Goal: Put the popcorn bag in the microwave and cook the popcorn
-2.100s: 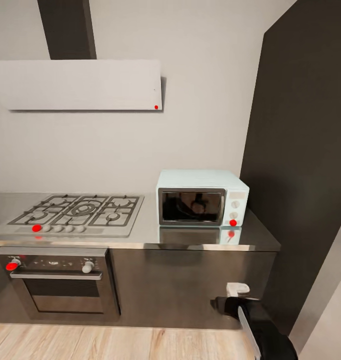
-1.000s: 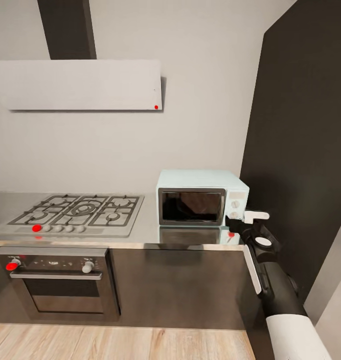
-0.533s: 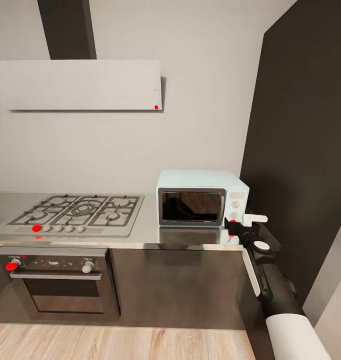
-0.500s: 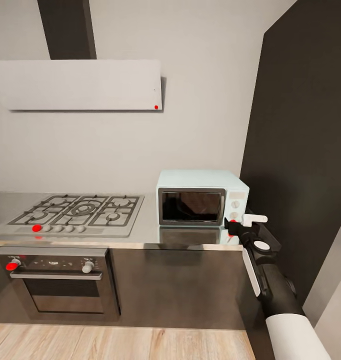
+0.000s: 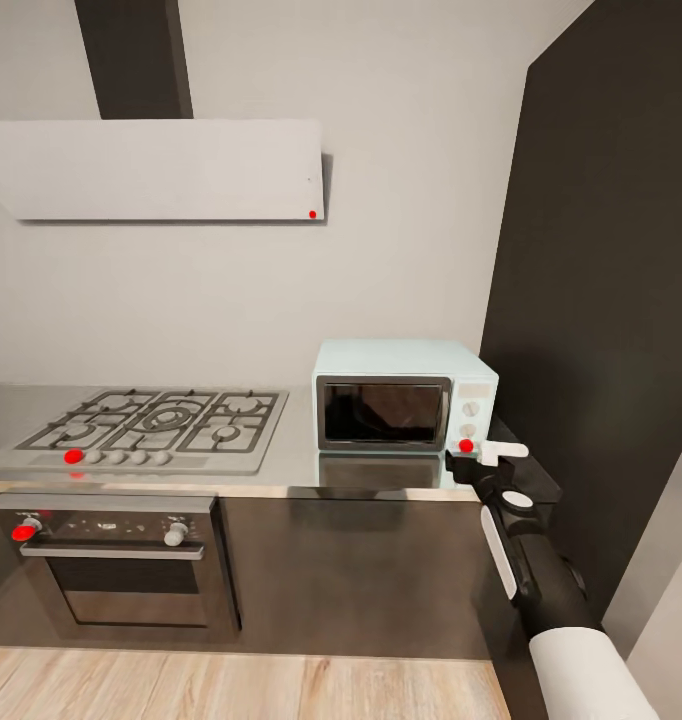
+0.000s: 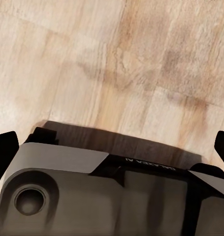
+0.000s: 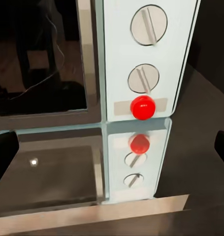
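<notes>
The pale mint-blue microwave [image 5: 401, 395] stands on the glossy grey countertop [image 5: 281, 472] with its dark glass door shut. My right gripper [image 5: 481, 456] hovers open just in front of the microwave's lower right corner, a little off the red button [image 5: 466, 445]. In the right wrist view the white panel shows two knobs [image 7: 144, 78] above the red button [image 7: 143, 107], and my right gripper [image 7: 112, 150] has its fingertips [image 7: 3, 152] spread wide. My left gripper [image 6: 112, 147] hangs open over the wood floor [image 6: 141, 59]. The popcorn bag and popcorn are out of view.
A steel gas hob [image 5: 151, 420] lies left of the microwave, with the oven [image 5: 121, 560] below it and the white hood [image 5: 151, 170] above. A tall dark cabinet [image 5: 611, 300] rises close on the right. The robot's base [image 6: 112, 196] sits under the left gripper.
My right arm has risen from below the counter edge to the microwave's lower right corner. In the last half second it has sunk slightly and edged left, uncovering the red button.
</notes>
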### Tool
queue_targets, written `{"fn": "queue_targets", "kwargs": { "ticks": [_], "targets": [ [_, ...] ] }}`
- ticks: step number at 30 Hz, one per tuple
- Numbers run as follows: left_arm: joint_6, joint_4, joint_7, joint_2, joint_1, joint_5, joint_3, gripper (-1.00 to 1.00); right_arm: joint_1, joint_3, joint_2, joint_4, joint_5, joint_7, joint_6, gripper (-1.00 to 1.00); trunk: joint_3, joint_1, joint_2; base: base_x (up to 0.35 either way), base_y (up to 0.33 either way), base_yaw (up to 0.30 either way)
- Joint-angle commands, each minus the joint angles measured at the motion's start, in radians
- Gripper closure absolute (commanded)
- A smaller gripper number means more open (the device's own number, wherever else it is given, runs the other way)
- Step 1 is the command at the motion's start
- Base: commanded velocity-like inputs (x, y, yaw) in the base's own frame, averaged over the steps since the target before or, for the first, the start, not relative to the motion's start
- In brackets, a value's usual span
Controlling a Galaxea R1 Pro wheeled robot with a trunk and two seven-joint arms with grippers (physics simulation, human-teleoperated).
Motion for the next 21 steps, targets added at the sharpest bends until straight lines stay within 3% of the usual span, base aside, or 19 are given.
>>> {"fn": "queue_targets", "kwargs": {
  "ticks": [1, 17, 21],
  "targets": [
    [-0.004, 0.002, -0.004, 0.000, -0.001, 0.011, -0.008, -1.00, -0.001, -0.001, 0.001, -0.001, 0.008, 0.000, 0.006, -1.00, -0.001, 0.000, -0.001, 0.000, 0.000, 0.000],
    [-0.004, 0.003, -0.004, 0.003, -0.001, 0.017, -0.007, -1.00, -0.001, -0.001, -0.001, -0.001, 0.008, 0.026, 0.015, -1.00, -0.001, 0.000, -0.001, 0.000, -0.099, 0.000],
    [-0.004, 0.002, -0.004, 0.003, -0.001, 0.018, -0.007, -1.00, -0.001, 0.000, 0.000, 0.004, 0.005, 0.075, 0.015, -1.00, -0.001, 0.000, -0.001, 0.000, -0.003, 0.000]
  ]
}}
